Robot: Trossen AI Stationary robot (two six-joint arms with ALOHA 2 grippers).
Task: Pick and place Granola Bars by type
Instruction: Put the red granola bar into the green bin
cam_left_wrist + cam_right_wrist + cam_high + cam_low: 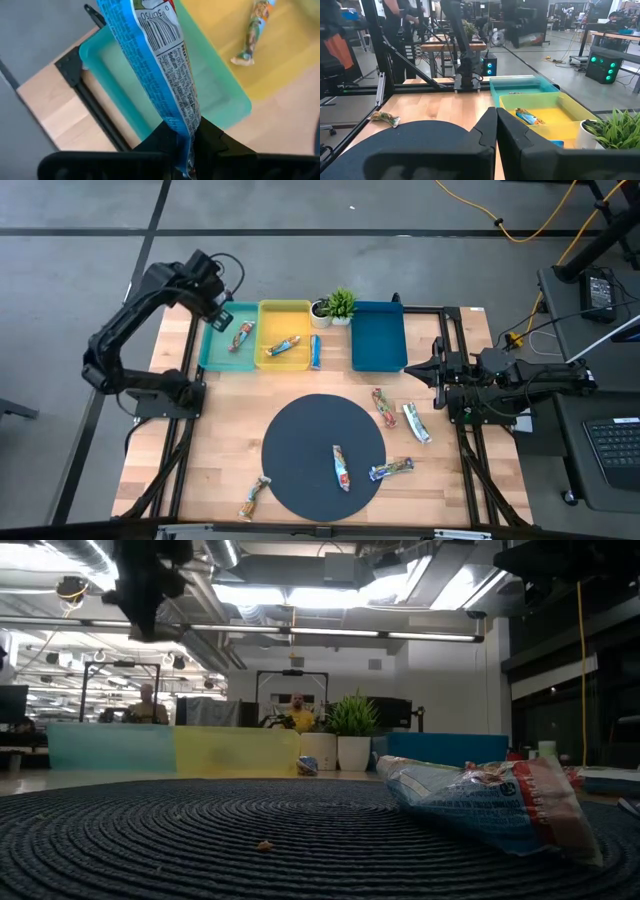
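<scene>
My left gripper [217,317] hangs over the teal tray [212,352] at the table's far left, shut on a blue-wrapped granola bar [160,55]. The teal tray holds one bar [242,335] and the yellow tray [283,320] another [283,346]. A blue bar [315,351] lies on the wood beside the yellow tray. One bar [342,468] lies on the round dark mat [300,440] and one [390,470] at its edge. Others [382,406], [416,423], [254,498] lie on the wood. My right gripper [412,370] waits shut at the right edge. My left gripper pinches the blue bar between its two fingers at one crimped end [184,131]. The rest of the bar sticks out sideways, across the fingers. It is lifted clear, above the teal tray's inside [125,65].
A dark blue tray [378,335] stands right of the yellow one, with a small potted plant [338,305] between them at the far edge. Black frame rails [452,340] run along the table's sides. People sit in the room beyond the table [296,712].
</scene>
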